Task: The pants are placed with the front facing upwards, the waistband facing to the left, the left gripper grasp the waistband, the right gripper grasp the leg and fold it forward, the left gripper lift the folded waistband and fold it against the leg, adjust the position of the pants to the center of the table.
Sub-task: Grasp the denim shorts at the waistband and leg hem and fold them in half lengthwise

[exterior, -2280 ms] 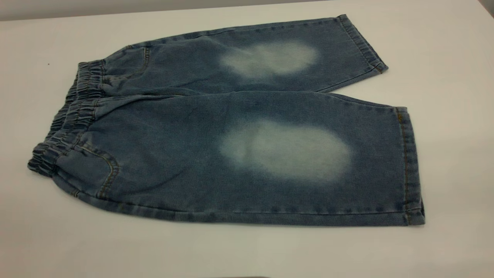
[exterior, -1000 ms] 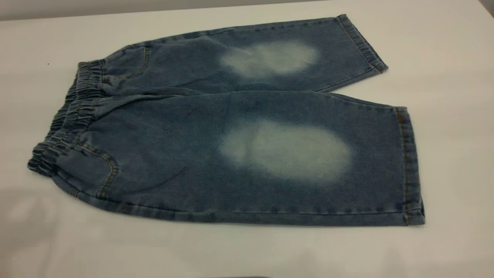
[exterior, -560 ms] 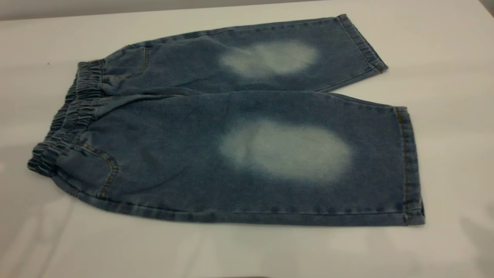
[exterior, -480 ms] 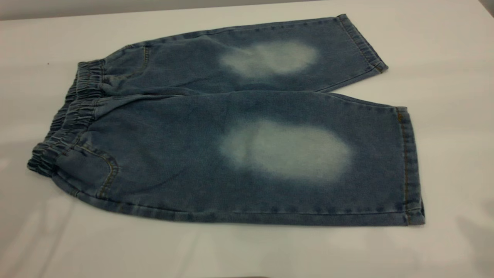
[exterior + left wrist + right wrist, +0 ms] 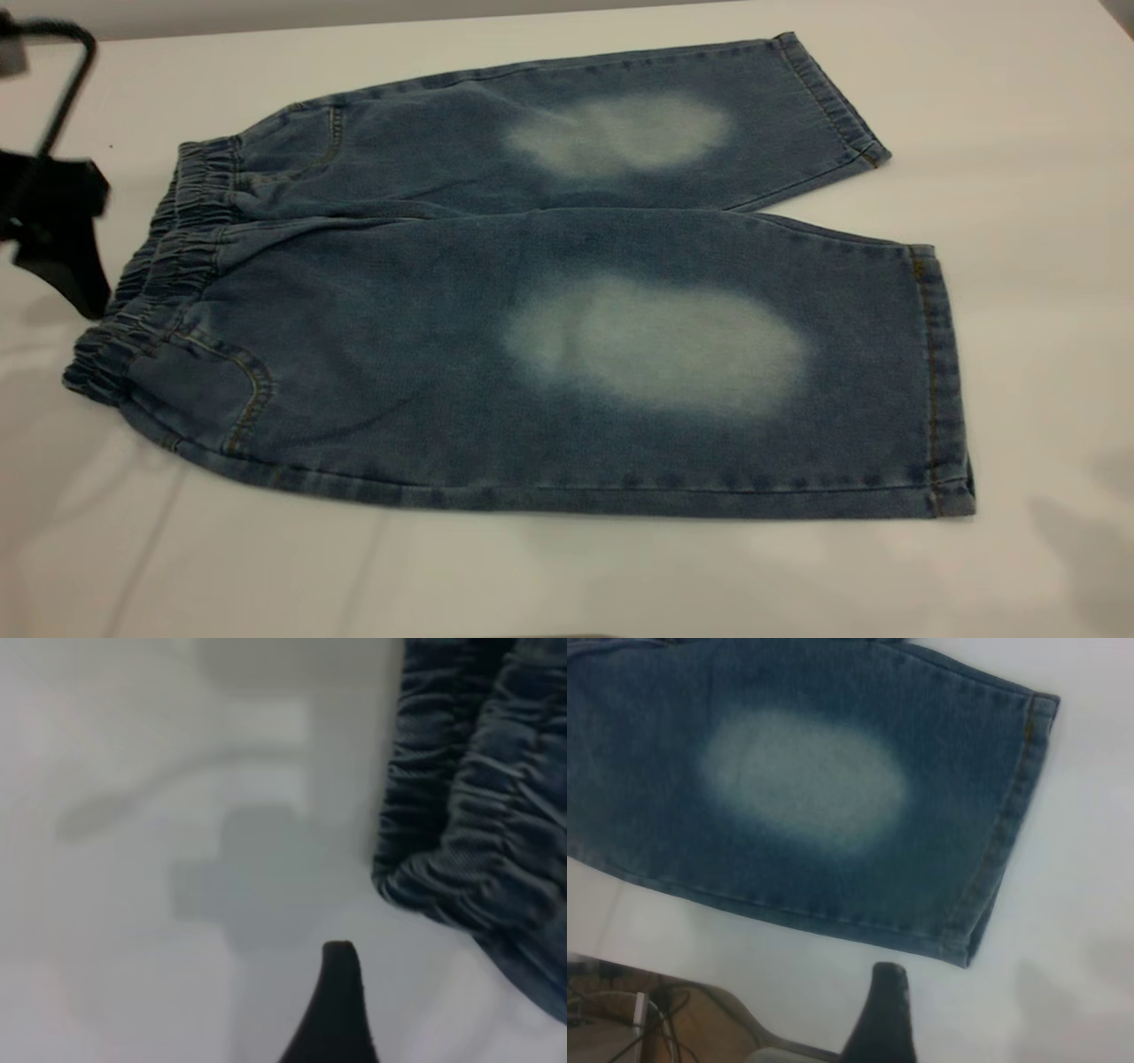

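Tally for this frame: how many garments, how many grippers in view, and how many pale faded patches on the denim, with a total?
Garments: 1, the pants on the table.
Grippers in view: 2, the left gripper beside the waistband, the right gripper near the leg hem.
Pale faded patches: 2.
Total: 5.

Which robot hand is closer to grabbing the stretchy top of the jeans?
The left gripper. It hangs just beside the waistband at the left end of the pants, not touching it yet. The right gripper is near the nearer leg hem instead.
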